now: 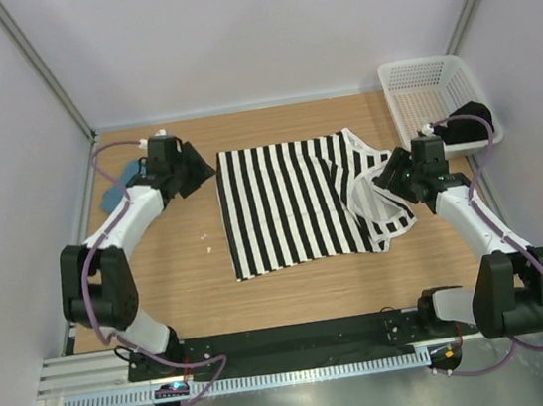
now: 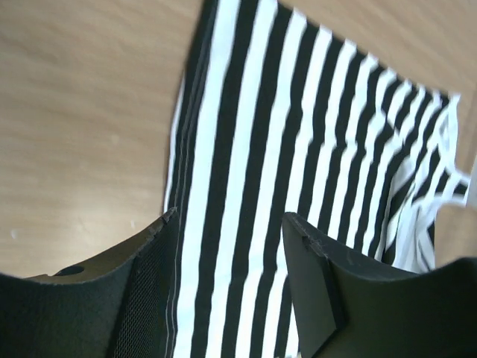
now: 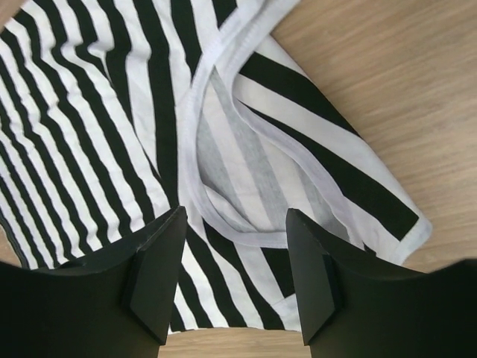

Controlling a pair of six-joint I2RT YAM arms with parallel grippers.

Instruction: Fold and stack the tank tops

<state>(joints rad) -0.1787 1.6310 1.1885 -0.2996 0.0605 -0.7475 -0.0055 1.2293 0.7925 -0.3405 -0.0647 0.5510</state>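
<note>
**Striped top flat, both claws spread: set up your next fold with care**

From above, the striped tank top [image 1: 288,211] lies spread in the middle of the desk [image 1: 181,275]. Its strap end points right, and there the cloth is rumpled and turned back on itself. Your left claw [image 1: 202,169] sits at the top's far left corner, and your right claw [image 1: 385,176] is over the strap end. The teal tank top [image 1: 115,192] is at the far left of the desk, half hidden behind the left arm (so I cannot tell whether it is folded). The white basket [image 1: 418,61] stands in the far right corner, apart from the cloth.

From the left wrist, your claw is spread. Striped cloth shows in the gap between the fingers, but nothing is pinched. The top's long edge runs under the left-hand finger.

From the right wrist, that claw is spread too and holds nothing. Below it the white-trimmed strap [image 3: 192,134] loops over and shows its grey inner side.

I judge you are between grips, with the fold of the striped top not yet finished. To do it well:

- Smooth or tuck the strap end first, so no loop gets trapped inside the fold.
- Bring each claw straight down onto an edge and pinch every layer there, not just the upper one.
- Carry both sides over together and keep them low, so the stripes stay parallel and the cloth underneath does not drag.
- Only then think about stacking it with the teal one.
</note>
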